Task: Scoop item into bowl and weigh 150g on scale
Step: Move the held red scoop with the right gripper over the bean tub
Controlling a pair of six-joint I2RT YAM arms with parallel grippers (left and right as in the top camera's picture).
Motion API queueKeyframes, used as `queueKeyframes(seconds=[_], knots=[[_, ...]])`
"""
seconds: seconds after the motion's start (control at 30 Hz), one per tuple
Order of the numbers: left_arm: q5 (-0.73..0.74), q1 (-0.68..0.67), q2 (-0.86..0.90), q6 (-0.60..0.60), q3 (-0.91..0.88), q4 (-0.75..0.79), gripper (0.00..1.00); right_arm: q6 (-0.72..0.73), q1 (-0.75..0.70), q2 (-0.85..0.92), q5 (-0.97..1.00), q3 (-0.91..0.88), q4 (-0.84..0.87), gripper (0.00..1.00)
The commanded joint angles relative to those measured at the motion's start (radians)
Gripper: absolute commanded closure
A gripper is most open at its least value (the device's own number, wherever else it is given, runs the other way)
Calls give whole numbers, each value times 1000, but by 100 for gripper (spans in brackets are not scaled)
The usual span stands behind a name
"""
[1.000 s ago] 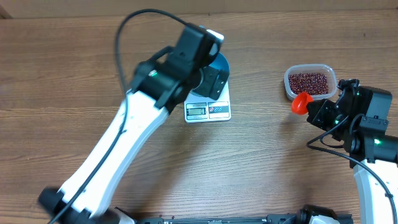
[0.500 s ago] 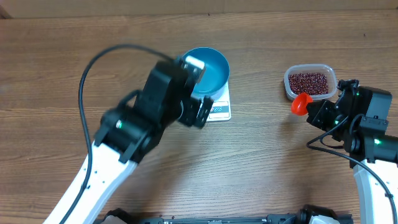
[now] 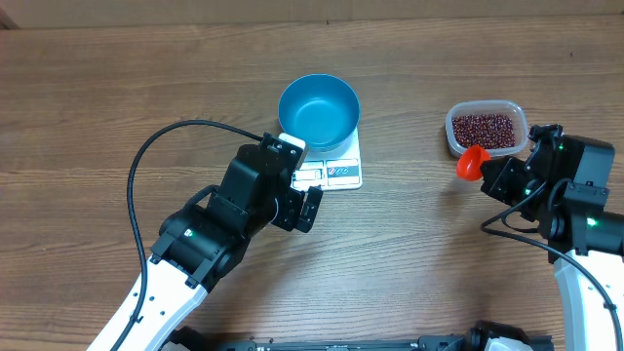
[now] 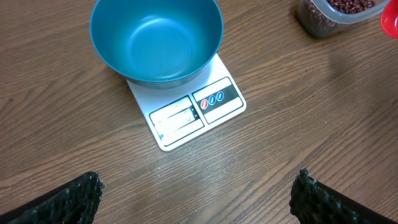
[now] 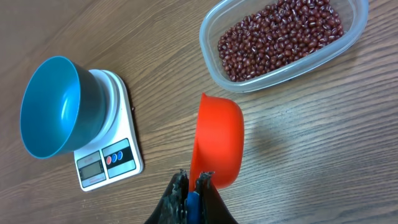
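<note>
Right wrist camera: my right gripper point(image 5: 191, 190) has its fingers pressed together on the blue handle tip of the red scoop point(image 5: 217, 140). The scoop's cup stands on edge just beyond the fingertips, above the table point(image 5: 311, 155). Further out and to the right sits the clear tub point(image 5: 210, 59). It holds the beans point(image 5: 280, 37), which are small, dark red-brown and slightly glossy, a loose grainy layer covering its bottom. Off to the left of the scoop is the bowl point(image 5: 53, 106), bright blue, round, deep and empty. It stands on the white scale point(image 5: 118, 149), which has its display and buttons along the near edge.

On the left wrist camera, my left gripper point(image 4: 196, 190) is spread wide with nothing between its fingers. It hangs over bare wood. Bowl and scale lie straight ahead of it, apart from it, and the tub shows far ahead to the right.
</note>
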Motion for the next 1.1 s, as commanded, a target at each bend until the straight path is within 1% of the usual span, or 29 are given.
queueKeyframes(seconds=[0.0,0.17,0.3,0.5,0.63,0.87,1.07], knots=[[-2,3,-16,-10,-2,-2,0,-23,-3,-2,4,34,-4,96],[-37,3,-16,32,-2,-40,0,-23,-3,-2,3,34,-1,96],[-107,3,-18,72,-2,-39,1,-23,-3,-2,3,34,7,96],[-142,3,-18,106,-2,-15,0,-27,-3,-2,2,34,6,96],[-130,3,-18,102,-2,7,0,-37,-3,-2,3,34,7,96],[-131,3,-6,79,-2,2,0,-78,-3,0,4,34,30,96],[-132,3,7,79,-2,0,0,-101,-3,61,6,38,45,96]])
